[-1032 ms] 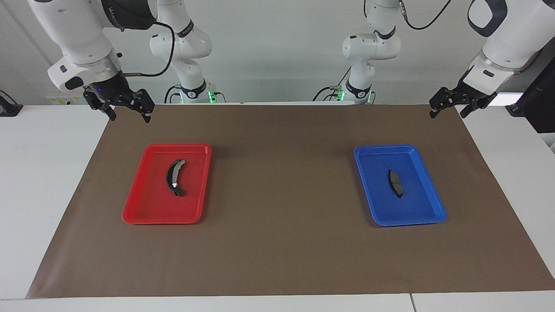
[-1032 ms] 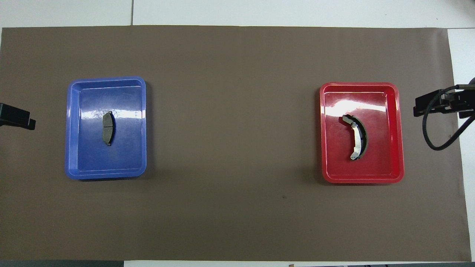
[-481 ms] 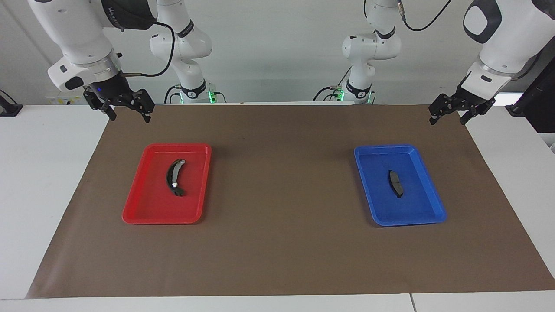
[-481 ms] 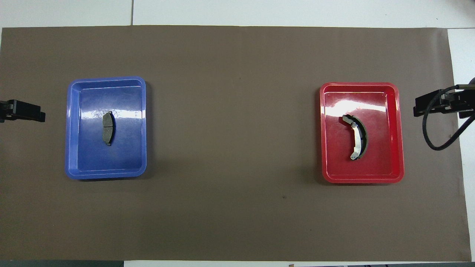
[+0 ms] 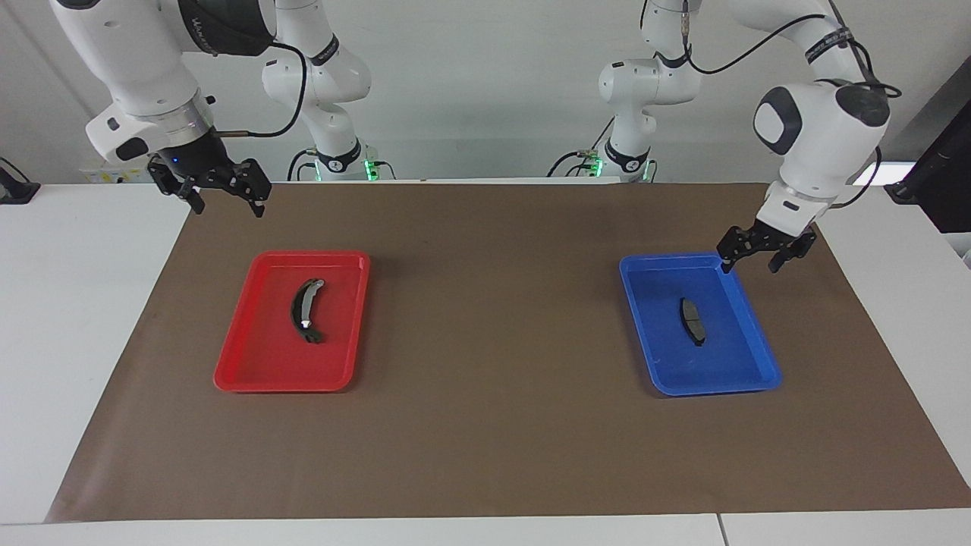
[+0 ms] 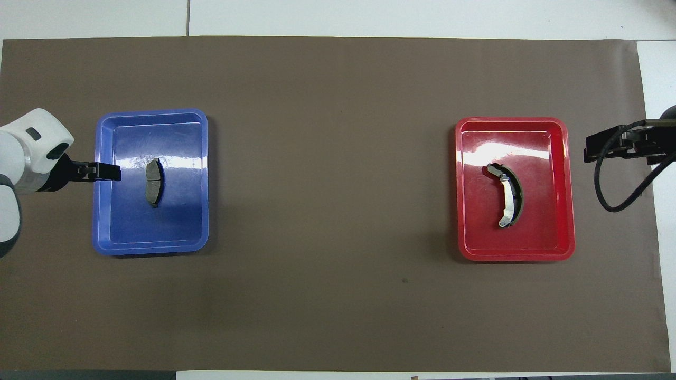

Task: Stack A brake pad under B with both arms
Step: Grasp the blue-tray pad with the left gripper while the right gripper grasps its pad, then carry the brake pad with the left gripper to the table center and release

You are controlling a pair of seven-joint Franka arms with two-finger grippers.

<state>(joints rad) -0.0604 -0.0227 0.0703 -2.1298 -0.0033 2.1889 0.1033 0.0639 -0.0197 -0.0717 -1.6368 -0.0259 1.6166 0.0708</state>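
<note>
Since a second ago the left gripper [image 5: 765, 256] has come down towards the blue tray's [image 5: 758, 356] left edge, jaws spread, seemingly above the rim. Inside that tray lies the short grey brake pad [image 5: 691, 321], near the middle. Over the brown mat's [image 5: 485, 425] right edge the right gripper [image 5: 224, 199] waits, fingers apart. Near the red tray's [image 5: 250, 364] centre lies the crescent brake pad [image 5: 305, 311].
</note>
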